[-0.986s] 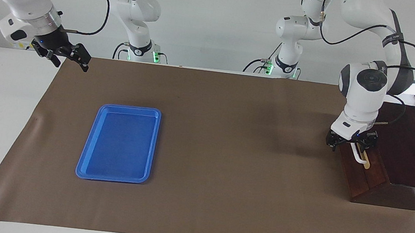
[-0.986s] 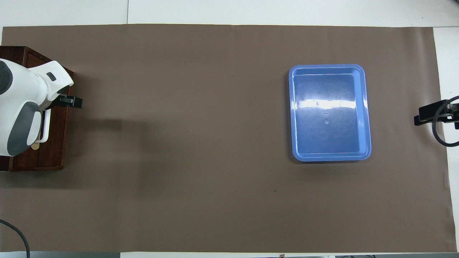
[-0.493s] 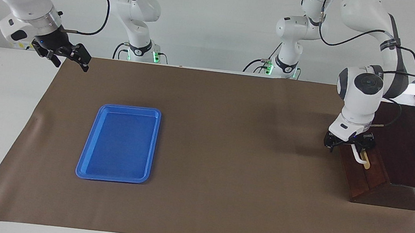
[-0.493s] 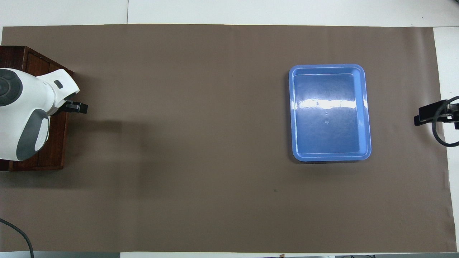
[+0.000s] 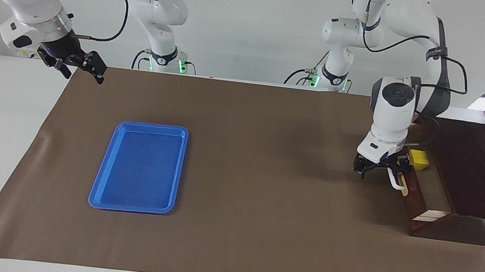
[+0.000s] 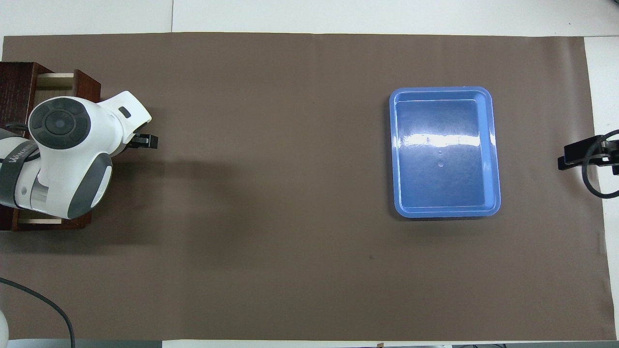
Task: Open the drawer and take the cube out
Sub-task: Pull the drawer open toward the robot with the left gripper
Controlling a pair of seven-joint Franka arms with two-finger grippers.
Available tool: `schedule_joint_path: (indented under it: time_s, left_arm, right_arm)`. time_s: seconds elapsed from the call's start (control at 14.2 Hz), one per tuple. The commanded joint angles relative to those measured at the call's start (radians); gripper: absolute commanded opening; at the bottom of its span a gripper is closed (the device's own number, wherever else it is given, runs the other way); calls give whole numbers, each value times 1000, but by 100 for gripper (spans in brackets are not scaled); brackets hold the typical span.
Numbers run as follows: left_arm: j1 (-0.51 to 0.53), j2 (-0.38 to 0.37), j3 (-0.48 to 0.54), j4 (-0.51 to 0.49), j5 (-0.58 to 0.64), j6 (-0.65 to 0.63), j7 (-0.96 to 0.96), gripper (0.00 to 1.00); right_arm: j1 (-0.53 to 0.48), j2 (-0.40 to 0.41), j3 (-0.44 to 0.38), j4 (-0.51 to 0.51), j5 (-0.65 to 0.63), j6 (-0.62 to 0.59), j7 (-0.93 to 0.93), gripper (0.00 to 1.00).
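The drawer [image 5: 418, 207] stands partly pulled out of its dark wooden box [image 5: 476, 167] at the left arm's end of the table, and its pale inside shows. The yellow cube [image 5: 418, 159] lies in the drawer at the end nearer to the robots. My left gripper [image 5: 393, 170] is open at the white bar handle [image 5: 397, 184] on the drawer's front. In the overhead view the left arm's wrist hides the handle and the cube, and only the drawer's corner [image 6: 54, 79] shows. My right gripper [image 5: 81, 66] is open and empty, waiting over the mat's edge at the right arm's end.
A blue tray [image 5: 141, 166] lies empty on the brown mat [image 5: 265, 179] toward the right arm's end; it also shows in the overhead view [image 6: 444, 152]. The bare mat stretches between the tray and the drawer.
My left gripper has pulled the handle away from the box toward the table's middle. The drawer has slid out, and the yellow cube and pale interior now show. The right arm has not moved.
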State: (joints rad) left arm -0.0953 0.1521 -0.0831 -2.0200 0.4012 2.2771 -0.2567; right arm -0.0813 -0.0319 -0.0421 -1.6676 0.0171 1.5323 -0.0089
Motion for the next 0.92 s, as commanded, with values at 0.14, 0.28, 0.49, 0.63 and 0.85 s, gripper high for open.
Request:
schedule_joint_path:
  time_s: [0.14,0.28,0.49,0.63,0.85]
  left_arm:
    - [-80,14,2,15,-34,-33,-55,100]
    - [-96,14,2,17,-39,-36,-55,100]
    - [-107,15,2,29,-59,-45,-55,100]
    - [-109,15,2,32,-59,-63,-55,100]
    - [-107,43,2,157,-62,-206,-52,100]
  right_arm:
    - [-15,-31,11,-37,-14,8,-36,100]
    - [-15,-31,11,-37,-14,8,-36,100]
    - [-15,-33,11,-38,-14,8,-36,100]
    - [-15,-33,11,-38,-14,8,-36,100]
    - [-15,-33,11,-37,-14,8,-34,100]
